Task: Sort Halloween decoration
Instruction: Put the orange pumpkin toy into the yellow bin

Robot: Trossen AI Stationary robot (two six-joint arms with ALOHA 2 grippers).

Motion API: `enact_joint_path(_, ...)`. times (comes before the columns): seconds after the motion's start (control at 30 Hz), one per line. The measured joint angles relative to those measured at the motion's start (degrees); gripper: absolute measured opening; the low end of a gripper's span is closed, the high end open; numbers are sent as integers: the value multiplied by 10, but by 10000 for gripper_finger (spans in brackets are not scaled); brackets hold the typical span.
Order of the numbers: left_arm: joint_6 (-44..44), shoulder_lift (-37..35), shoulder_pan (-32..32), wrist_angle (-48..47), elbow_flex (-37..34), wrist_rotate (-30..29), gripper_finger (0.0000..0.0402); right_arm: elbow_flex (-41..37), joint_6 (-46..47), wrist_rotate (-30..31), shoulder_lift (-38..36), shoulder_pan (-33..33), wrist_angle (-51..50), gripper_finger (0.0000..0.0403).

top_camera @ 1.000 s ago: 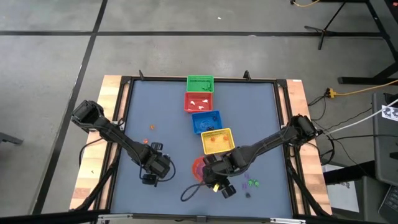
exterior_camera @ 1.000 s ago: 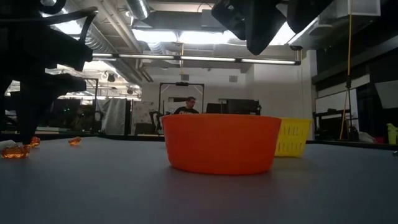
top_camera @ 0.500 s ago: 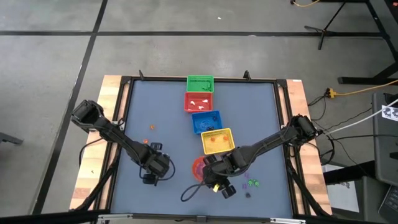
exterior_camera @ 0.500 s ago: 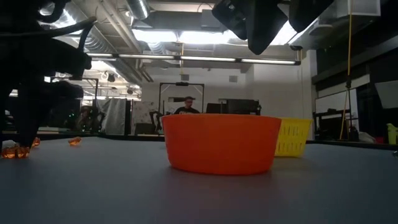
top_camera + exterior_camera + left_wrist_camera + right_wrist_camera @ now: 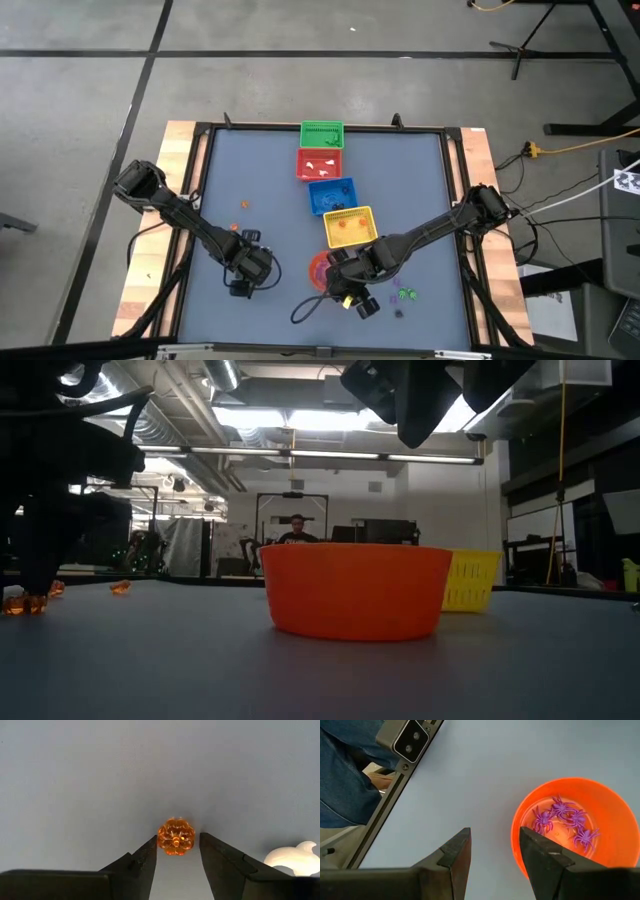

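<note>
A tiny orange pumpkin lies on the blue-grey table. My left gripper points straight down over it, open, one finger on each side; it shows in the high view at the near left. More orange trinkets lie farther off, and a white ghost lies beside the gripper. My right gripper hangs open and holds nothing, beside the orange bowl, which has purple spiders in it. My left gripper comes from above with one finger right at the pumpkin's side and the other a small gap away. Whether that finger touches the pumpkin, I cannot tell. The pumpkin rests on the table.
A row of square baskets runs from the far edge toward the bowl: green, red, blue, yellow. Green and purple trinkets lie near the front right. A person in jeans sits at the table's edge.
My left gripper has sunk a little toward the table around the orange pumpkin. My right arm has kept still.
</note>
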Motion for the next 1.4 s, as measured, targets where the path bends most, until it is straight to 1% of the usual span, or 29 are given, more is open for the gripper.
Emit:
enact_joint_path(0.2, 0, 1, 0, 2, 0, 2, 114, 0, 0, 0, 0, 0, 0, 167)
enact_joint_path(0.37, 0, 1, 0, 1, -1, 2, 103, 0, 0, 0, 0, 0, 0, 167)
enact_joint_path(1.23, -2, 2, 0, 20, -1, -1, 102, 0, 15, 0, 0, 0, 0, 167)
enact_joint_path(1.4, -18, 2, 0, 30, -2, -1, 102, 0, 15, 0, 0, 0, 0, 167)
